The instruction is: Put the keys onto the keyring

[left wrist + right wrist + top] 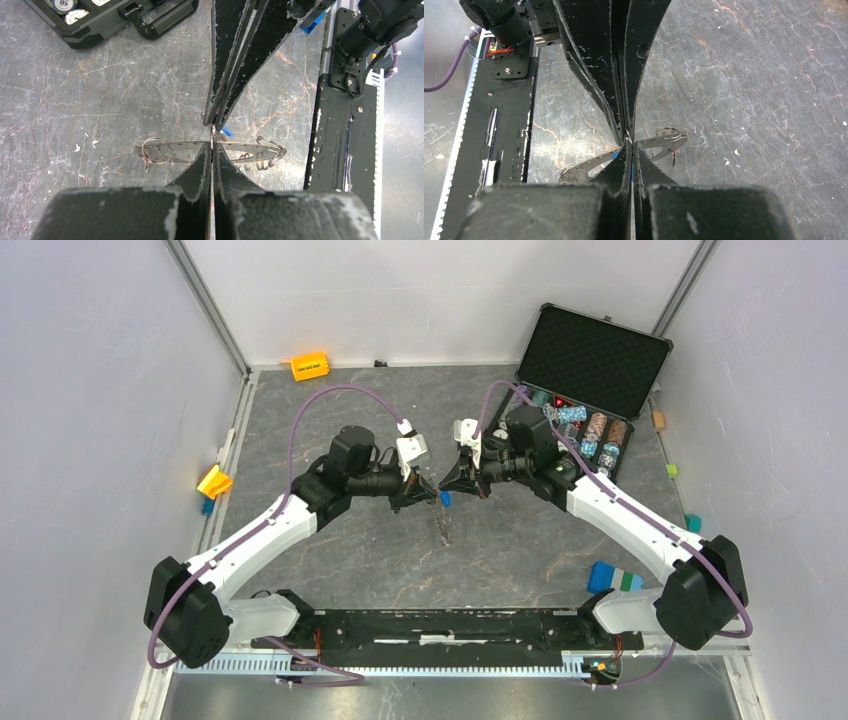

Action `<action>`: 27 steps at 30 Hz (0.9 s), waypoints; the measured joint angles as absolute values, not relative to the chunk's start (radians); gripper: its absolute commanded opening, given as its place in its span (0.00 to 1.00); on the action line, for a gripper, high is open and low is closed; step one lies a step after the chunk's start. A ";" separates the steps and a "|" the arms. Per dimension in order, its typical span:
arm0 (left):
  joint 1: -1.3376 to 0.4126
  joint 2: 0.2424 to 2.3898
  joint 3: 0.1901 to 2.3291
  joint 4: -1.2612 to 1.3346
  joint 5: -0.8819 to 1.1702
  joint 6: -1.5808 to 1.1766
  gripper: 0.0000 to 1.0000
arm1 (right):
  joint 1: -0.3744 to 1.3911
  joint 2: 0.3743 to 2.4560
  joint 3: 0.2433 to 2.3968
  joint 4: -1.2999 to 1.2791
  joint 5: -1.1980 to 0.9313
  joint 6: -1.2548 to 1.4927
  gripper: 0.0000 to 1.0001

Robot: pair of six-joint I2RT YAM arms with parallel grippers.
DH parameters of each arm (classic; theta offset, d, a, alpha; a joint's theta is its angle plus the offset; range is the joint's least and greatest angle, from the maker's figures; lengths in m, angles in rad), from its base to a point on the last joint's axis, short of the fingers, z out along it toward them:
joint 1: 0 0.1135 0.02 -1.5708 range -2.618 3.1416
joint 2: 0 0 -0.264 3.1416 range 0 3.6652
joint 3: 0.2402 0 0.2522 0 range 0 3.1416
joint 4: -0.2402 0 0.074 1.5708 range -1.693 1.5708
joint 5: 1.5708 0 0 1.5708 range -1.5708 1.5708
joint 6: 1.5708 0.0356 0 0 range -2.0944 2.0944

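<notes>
Presently records threading as under way, not complete: finds the left tool [211, 149] pinched shut on the keyring [175, 146], held clear above the worktop [100, 100], and the right tool [629, 145] clamped tip to tip against it on a blue-headed key [226, 132], judged not yet strung.

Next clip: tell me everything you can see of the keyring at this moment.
The keyring looks like a thin, flat grey metal band with holes along it and bunches of wire split rings at both ends. The left tool, shut, pinches its middle; the right tool, also shut, meets it tip to tip at that spot. A small blue piece shows beside the tips; what it belongs to is unclear. The keyring clears the table.
</notes>
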State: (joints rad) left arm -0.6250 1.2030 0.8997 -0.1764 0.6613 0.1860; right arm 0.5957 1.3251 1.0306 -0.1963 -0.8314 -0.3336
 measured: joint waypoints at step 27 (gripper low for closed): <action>-0.625 1.203 0.900 -0.176 0.650 0.186 0.02 | 0.596 1.325 1.033 -0.203 -0.802 -0.334 0.00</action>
State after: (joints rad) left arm -0.6247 1.2030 0.8997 -0.1764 0.6498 0.1864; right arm 0.5957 1.3251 1.0328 -0.2031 -0.8017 -0.3344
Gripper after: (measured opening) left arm 0.040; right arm 0.004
